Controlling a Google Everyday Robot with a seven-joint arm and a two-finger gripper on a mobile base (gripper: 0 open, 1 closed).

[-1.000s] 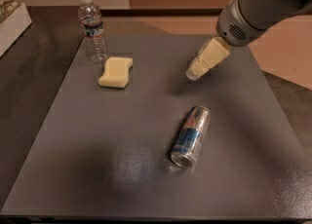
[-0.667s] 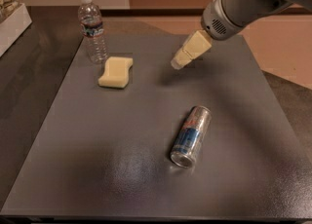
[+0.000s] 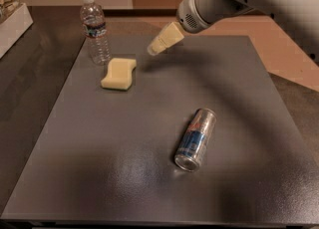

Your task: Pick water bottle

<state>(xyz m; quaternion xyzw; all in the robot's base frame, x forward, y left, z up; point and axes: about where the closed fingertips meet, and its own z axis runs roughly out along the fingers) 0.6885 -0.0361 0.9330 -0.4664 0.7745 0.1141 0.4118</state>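
Observation:
The water bottle (image 3: 95, 30) stands upright at the back left of the grey table top (image 3: 149, 123); it is clear and ribbed, with a white cap and a dark label band. My gripper (image 3: 155, 47) hangs above the back middle of the table, to the right of the bottle and well apart from it, pointing down and to the left. It holds nothing that I can see.
A yellow sponge (image 3: 119, 73) lies just in front of and to the right of the bottle, between it and the gripper. A silver-and-blue can (image 3: 196, 139) lies on its side right of centre. A white box (image 3: 12, 21) sits at the far left edge.
My arm has swung left across the back of the table, bringing the gripper closer to the bottle. The bottle, sponge and can have not moved.

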